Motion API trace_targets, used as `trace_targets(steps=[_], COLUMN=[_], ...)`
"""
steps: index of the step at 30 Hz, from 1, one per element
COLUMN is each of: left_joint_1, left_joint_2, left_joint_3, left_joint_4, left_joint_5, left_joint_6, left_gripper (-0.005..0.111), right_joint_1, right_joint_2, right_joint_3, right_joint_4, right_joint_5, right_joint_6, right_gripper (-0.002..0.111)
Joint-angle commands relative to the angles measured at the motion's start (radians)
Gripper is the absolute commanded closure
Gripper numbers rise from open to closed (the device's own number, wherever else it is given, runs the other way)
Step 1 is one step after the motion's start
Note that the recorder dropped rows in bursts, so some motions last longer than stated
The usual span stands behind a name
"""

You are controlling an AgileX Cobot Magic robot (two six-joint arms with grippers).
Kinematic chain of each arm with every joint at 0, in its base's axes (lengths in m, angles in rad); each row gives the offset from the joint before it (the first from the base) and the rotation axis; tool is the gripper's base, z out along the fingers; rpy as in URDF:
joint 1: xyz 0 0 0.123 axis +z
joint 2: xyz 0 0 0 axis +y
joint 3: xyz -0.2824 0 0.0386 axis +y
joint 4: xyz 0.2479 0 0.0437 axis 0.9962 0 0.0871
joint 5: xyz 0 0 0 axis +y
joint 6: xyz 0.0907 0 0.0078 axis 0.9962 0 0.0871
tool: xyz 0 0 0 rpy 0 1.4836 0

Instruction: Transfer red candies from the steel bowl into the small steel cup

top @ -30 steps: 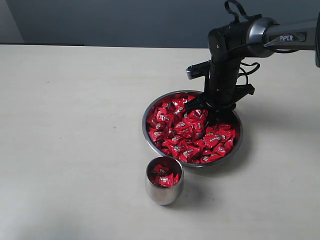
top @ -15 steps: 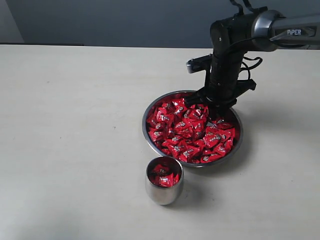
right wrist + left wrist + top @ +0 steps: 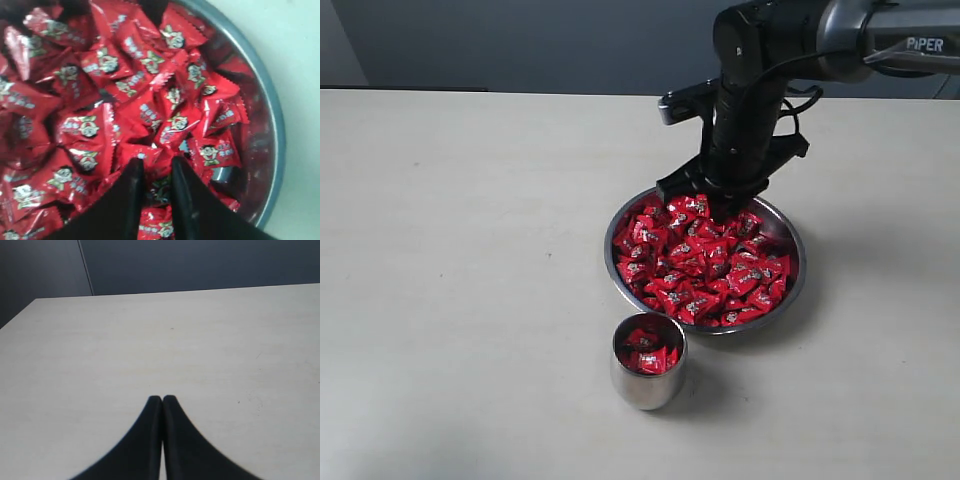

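The steel bowl (image 3: 794,288) stands right of the table's middle, heaped with red candies (image 3: 705,270). My right gripper (image 3: 706,207) hangs just above the pile at the bowl's far side, shut on one red candy (image 3: 159,186) pinched between its black fingers (image 3: 131,195). In the right wrist view the bowl's rim (image 3: 274,131) curves past the pile below. The small steel cup (image 3: 645,386) stands upright just in front of the bowl, with a few red candies (image 3: 647,352) inside. My left gripper (image 3: 162,399) is shut and empty over bare table, and does not show in the exterior view.
The pale tabletop (image 3: 470,250) stretches wide to the left of the bowl and cup. A dark wall (image 3: 520,40) runs along the table's far edge. The right arm (image 3: 880,40) reaches in from the upper right.
My right gripper has risen out of the candy pile and shifted left towards the bowl's far rim, with a candy between its fingers. Bowl and cup have stayed put.
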Motion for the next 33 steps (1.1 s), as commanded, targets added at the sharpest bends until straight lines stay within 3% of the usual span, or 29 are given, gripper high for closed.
trace_targets(steps=[1, 16, 24, 33], left_joint_1=[-0.007, -0.007, -0.007, -0.007], left_joint_2=[-0.005, -0.005, -0.005, -0.005], left_joint_3=[0.005, 0.005, 0.005, 0.005], left_joint_4=[0.002, 0.002, 0.002, 0.002], left_joint_5=[-0.008, -0.008, -0.008, -0.008], left_joint_6=[-0.001, -0.001, -0.001, -0.001], left_gripper=[0.106, 0.106, 0.106, 0.106], right_joint_1=[0.066, 0.256, 0.395, 0.416], right_joint_2=[-0.076, -0.374, -0.380, -0.371], right_joint_3=[0.007, 0.364, 0.380, 0.380], right_joint_4=[-0.071, -0.013, 0.002, 0.011], right_joint_5=[0.034, -0.149, -0.161, -0.138], right_joint_6=[0.041, 0.083, 0.083, 0.083], right_gripper=[0.109, 0.109, 0.109, 0.109])
